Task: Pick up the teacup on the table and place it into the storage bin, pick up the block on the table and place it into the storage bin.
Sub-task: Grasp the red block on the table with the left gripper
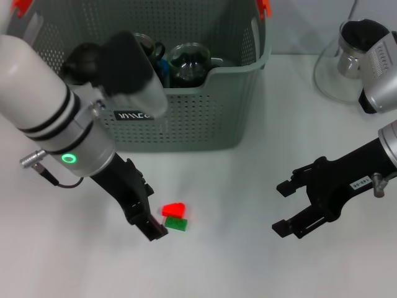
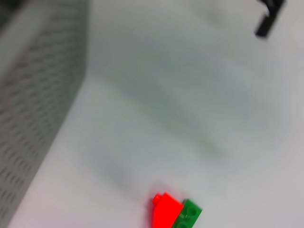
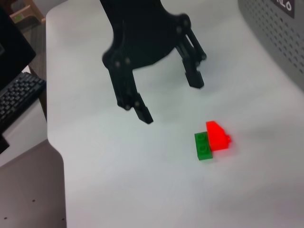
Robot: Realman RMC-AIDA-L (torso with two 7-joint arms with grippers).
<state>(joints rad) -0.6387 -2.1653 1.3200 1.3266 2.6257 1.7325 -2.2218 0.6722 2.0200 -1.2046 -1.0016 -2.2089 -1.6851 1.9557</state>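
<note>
Red-green block (image 1: 175,217) lying on counter (image 1: 248,186) beside left hand (image 3: 168,97), fingers spread wide, seen from head and both wrists | storage bin (image 1: 198,124) behind, partly cut off | right hand (image 1: 286,208) hovering wide open

Storage bin (image 1: 186,118) top cut off

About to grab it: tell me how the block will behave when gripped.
The block looks like rigid plastic, probably light. Its red and green pieces might separate if squeezed unevenly. It lies flat, so it should slide rather than roll. The open left gripper hovers beside it.
</note>
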